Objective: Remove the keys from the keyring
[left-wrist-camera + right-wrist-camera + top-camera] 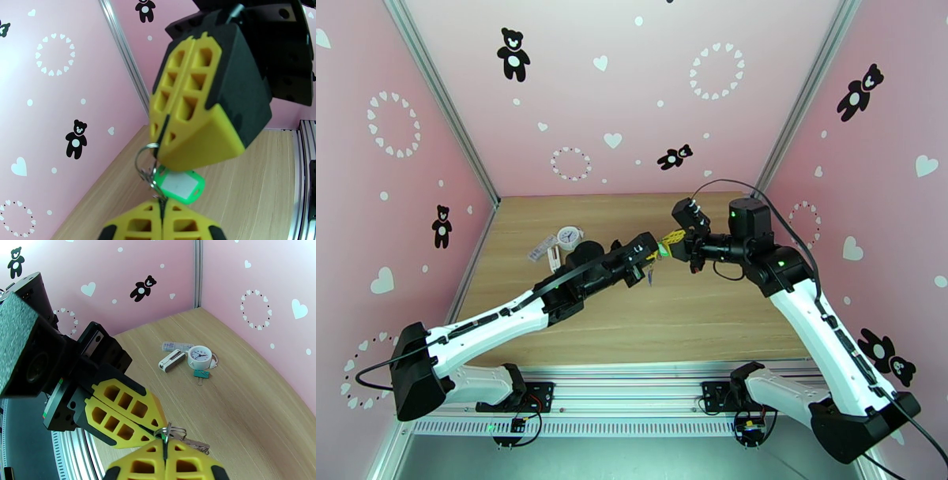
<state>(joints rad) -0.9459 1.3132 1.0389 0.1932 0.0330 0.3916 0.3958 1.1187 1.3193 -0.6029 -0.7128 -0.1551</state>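
Observation:
Both grippers meet in mid-air over the middle of the table. The keyring shows as a metal ring clamped in my shut right gripper, the big yellow fingers coming down from above in the left wrist view. Below it, my left gripper is shut on the small link of the key with the bright green tag. In the right wrist view my right gripper and left gripper pinch the ring from two sides, and thin metal keys stick out to the right. From above, the keys dangle under the left gripper.
A white alarm clock lies at the back left of the table, with a teal clip, a small white and silver piece and a pale strip around it. Pink walls close in the table on three sides.

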